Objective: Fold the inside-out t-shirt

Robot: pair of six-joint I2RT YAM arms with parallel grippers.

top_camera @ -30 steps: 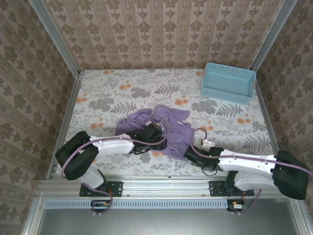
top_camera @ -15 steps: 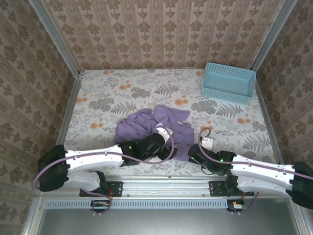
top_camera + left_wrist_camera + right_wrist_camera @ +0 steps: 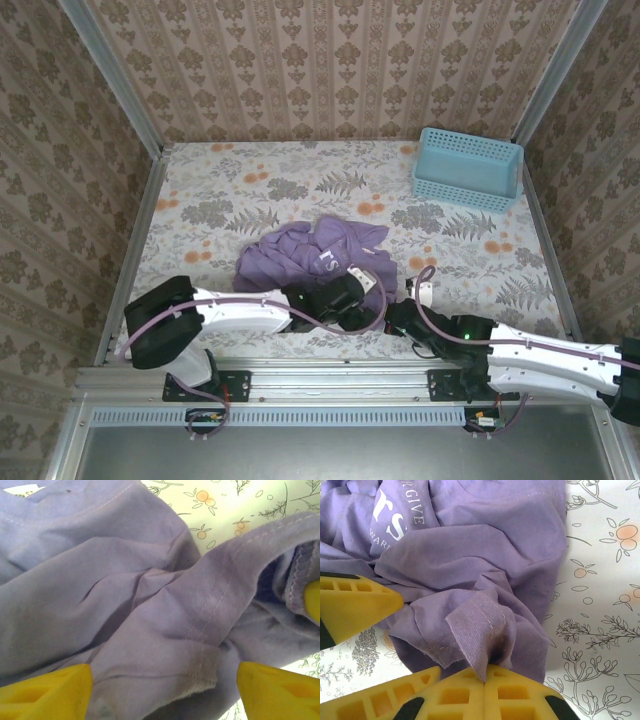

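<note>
Shirt [image 3: 305,255] lies in a crumpled heap on the near middle of the table [image 3: 230,185], just ahead of both arm bases. It is bunched rather than spread, and no fold has been made yet. Part of the white lettering [image 3: 395,522] faces up near the middle of the heap. Seams and hems are showing.

Right gripper [image 3: 485,677] has its jaws together, pinching a small stitched flap at the heap's near right edge. The flap stands up from the tips. This looks like an anchor hold: one edge is fixed so the rest can be drawn out flat.

Left gripper [image 3: 160,695] is low over the heap's near side with its fingers wide apart. A stitched hem ridge runs between them and nothing is clamped. It seems lined up to take a second hold on that hem close to the right's pinch, which would give two points to pull the cloth open.

Basket [image 3: 467,168] sits in the far right corner, well apart from the shirt and not involved.

Judgement: this is the sorting-out stage, and spreading has to come before any folding.
</note>
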